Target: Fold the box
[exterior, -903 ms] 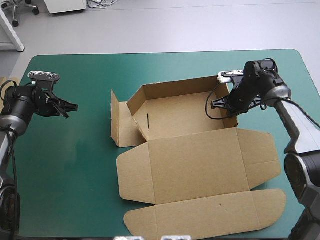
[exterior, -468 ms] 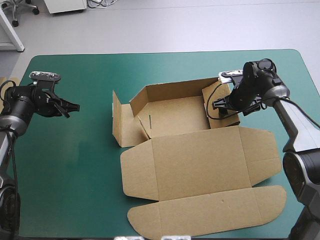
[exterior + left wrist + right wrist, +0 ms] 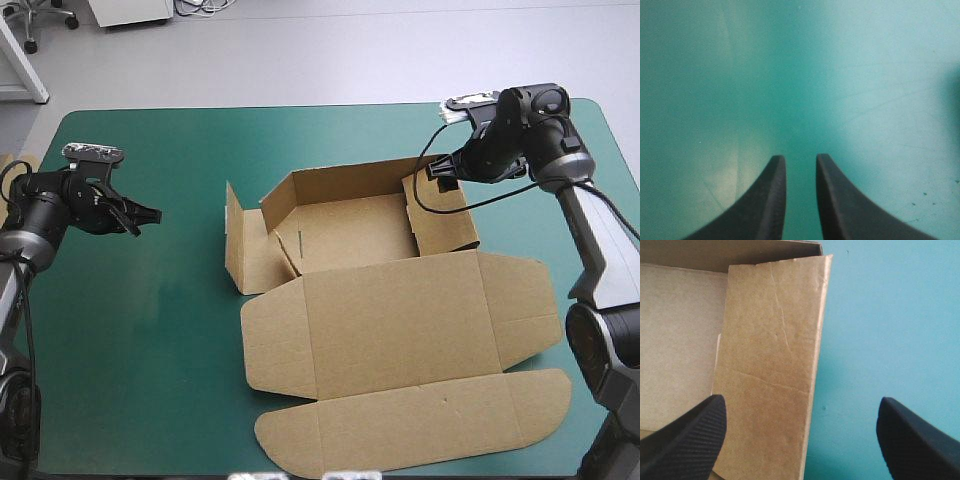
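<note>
Although the tray half of the box (image 3: 350, 230) is taking shape, I judge the fold to be about halfway done. At the left, the left end effector (image 3: 138, 213) hovers over the bare teal-green counter (image 3: 150, 350), well apart from the box. Its black fingers (image 3: 772, 200) stand with only a narrow gap between them and nothing in it. The brown box lies at the counter's middle and toward the right. On its left side, a side flap (image 3: 232, 240) stands upright but splays outward, so that end looks not yet tucked. The back wall (image 3: 340, 185) is raised. The right wall (image 3: 440, 215) also stands and appears to be turned inward over the tray floor. The right end effector (image 3: 438, 170) hangs just above the far end of that wall, its fingers spread wide and gripping nothing. In its wrist view the wall's board (image 3: 770, 365) lies under the gap between them. The lid (image 3: 400, 320) rests flat toward the near edge, with its rounded tuck flap (image 3: 420, 425) unfolded. The right wall most likely has to be gripped and secured next.
</note>
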